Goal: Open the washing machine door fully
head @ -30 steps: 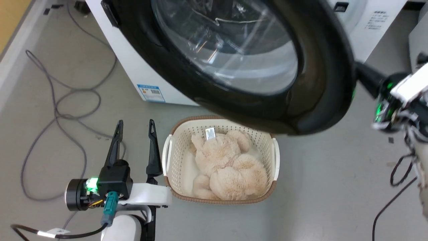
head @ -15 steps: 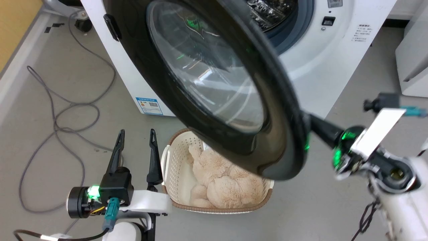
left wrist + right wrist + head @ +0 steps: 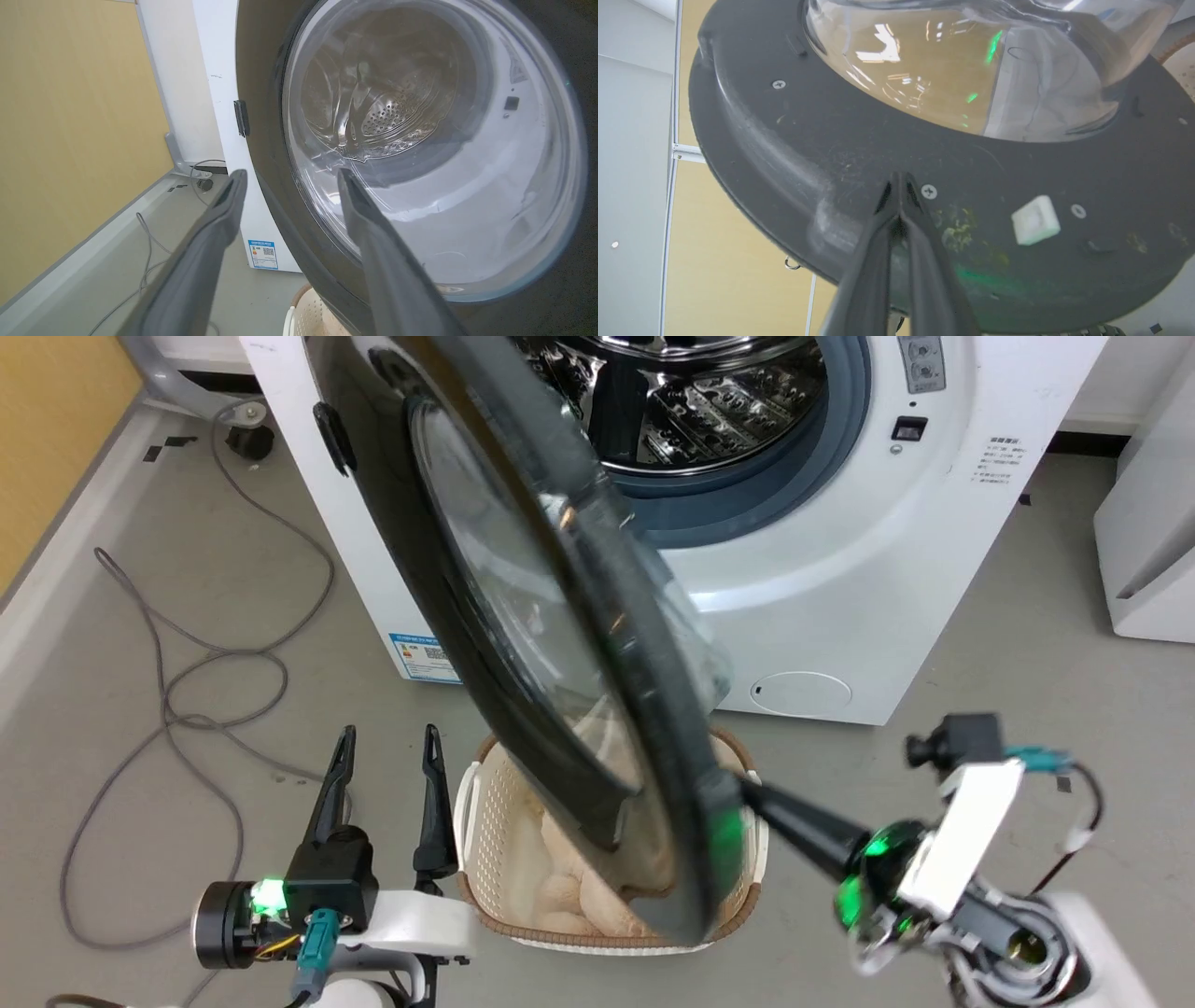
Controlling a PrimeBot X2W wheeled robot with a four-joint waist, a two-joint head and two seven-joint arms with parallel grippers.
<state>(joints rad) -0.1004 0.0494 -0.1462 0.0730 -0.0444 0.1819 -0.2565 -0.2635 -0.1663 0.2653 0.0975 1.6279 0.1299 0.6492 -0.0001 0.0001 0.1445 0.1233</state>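
Black door (image 3: 523, 644); closed right jaws pressed against inner rim

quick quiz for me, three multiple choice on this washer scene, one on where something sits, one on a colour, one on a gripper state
1. Where does the basket sit relative to the washing machine?
A) inside it
B) on the floor before it
C) on top of it

2. What colour is the frame of the washing machine door?
A) white
B) red
C) black

3. How is the right gripper?
A) shut
B) wide open
C) holding a cloth

Answers:
1 B, the head view shows it on the grey floor below the door.
2 C, its glossy rim is black.
3 A, its fingers lie together, tips at the door's inner face.
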